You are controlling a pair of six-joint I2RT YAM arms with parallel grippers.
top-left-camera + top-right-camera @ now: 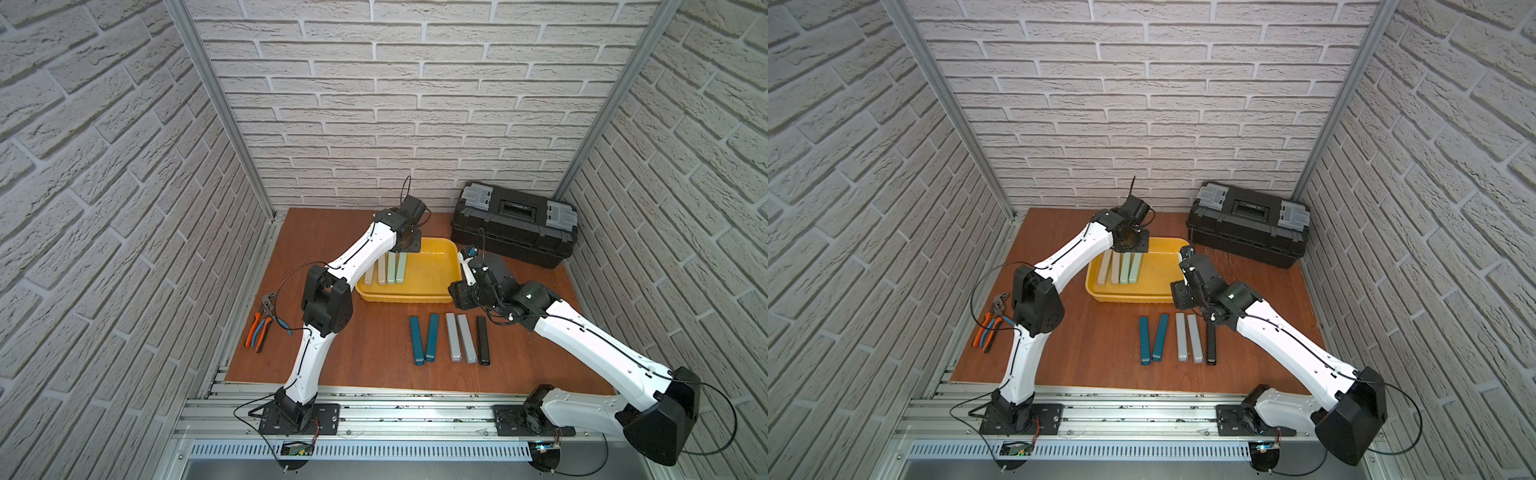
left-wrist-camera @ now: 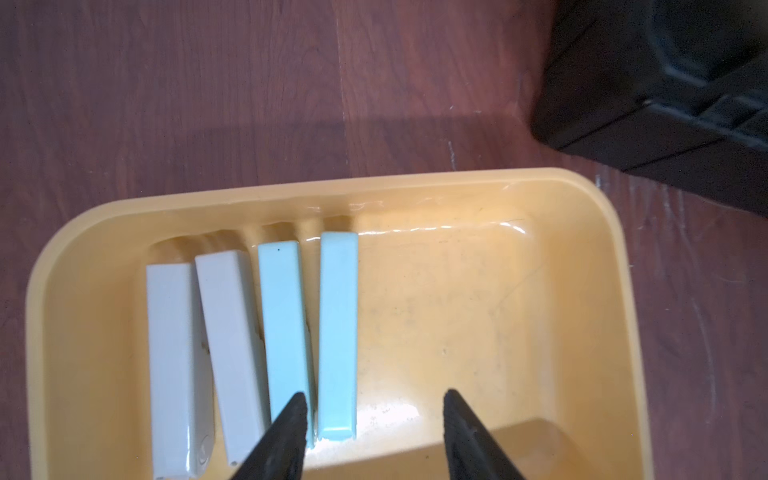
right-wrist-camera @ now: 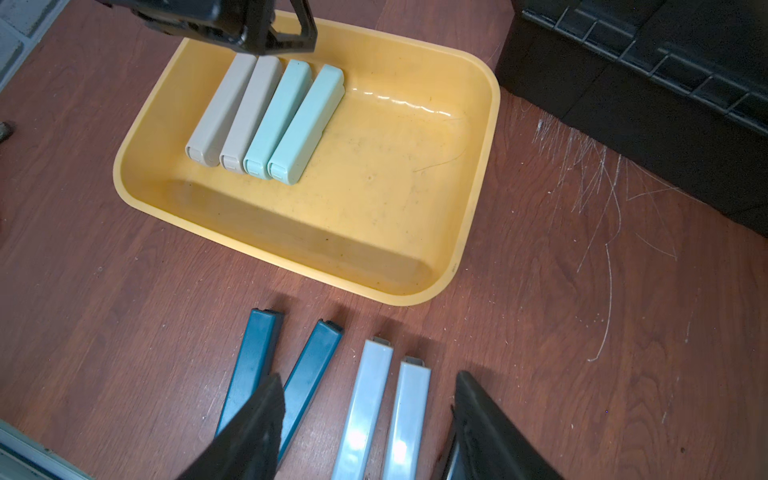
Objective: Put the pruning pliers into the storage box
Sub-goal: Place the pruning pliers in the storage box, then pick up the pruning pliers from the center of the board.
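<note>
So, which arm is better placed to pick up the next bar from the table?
Right. The right gripper hangs open high above the teal bars and grey bars on the table. The left gripper is open over the box, above the four bars inside, farther from those left out.

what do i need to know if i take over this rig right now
Left gripper: open, empty, over the storage box, above the mint bars.
Right gripper: open, empty, above the grey bars on the table.
Done: two beige bars and both mint bars lie side by side in the box.
To do: two teal bars, both grey bars and the black bar lie on the table in front of the box; all five must go in.
</note>
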